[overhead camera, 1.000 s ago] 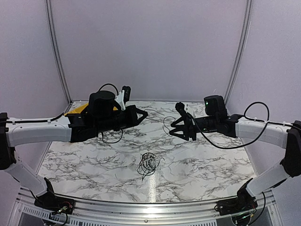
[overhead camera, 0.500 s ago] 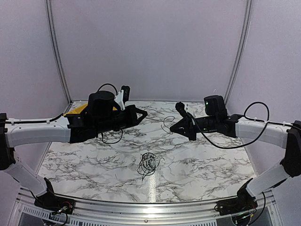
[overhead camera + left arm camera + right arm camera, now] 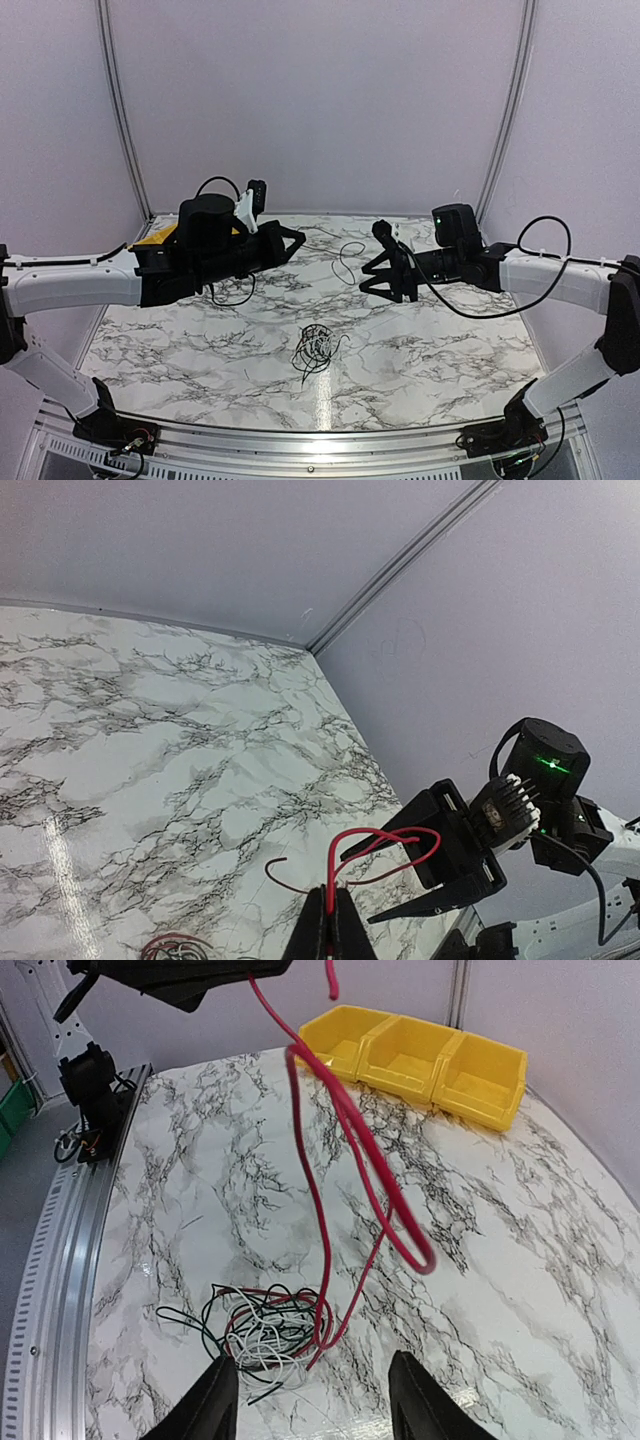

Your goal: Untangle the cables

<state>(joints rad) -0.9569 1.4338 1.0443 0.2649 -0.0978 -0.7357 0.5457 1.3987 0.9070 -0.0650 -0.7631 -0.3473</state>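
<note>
The cables lie as a small tangle of thin black, white and reddish wires (image 3: 315, 348) on the marble table (image 3: 450, 350); the tangle also shows in the right wrist view (image 3: 260, 1330). My left gripper (image 3: 297, 240) is raised above the table and shut on a single red wire (image 3: 385, 845). That wire hangs from its tips in loose loops (image 3: 345, 262). In the right wrist view the red wire (image 3: 350, 1160) dangles in front of the tangle. My right gripper (image 3: 368, 280) is open and empty, facing the loop from the right, close to it but apart.
A row of yellow bins (image 3: 430, 1060) stands at the table's back left, partly hidden behind my left arm in the top view (image 3: 160, 235). A metal rail (image 3: 320, 440) runs along the near edge. Purple walls enclose the table.
My left arm has drawn back a little to the left with the red wire. My right gripper closed half a second ago and now stands open again.
</note>
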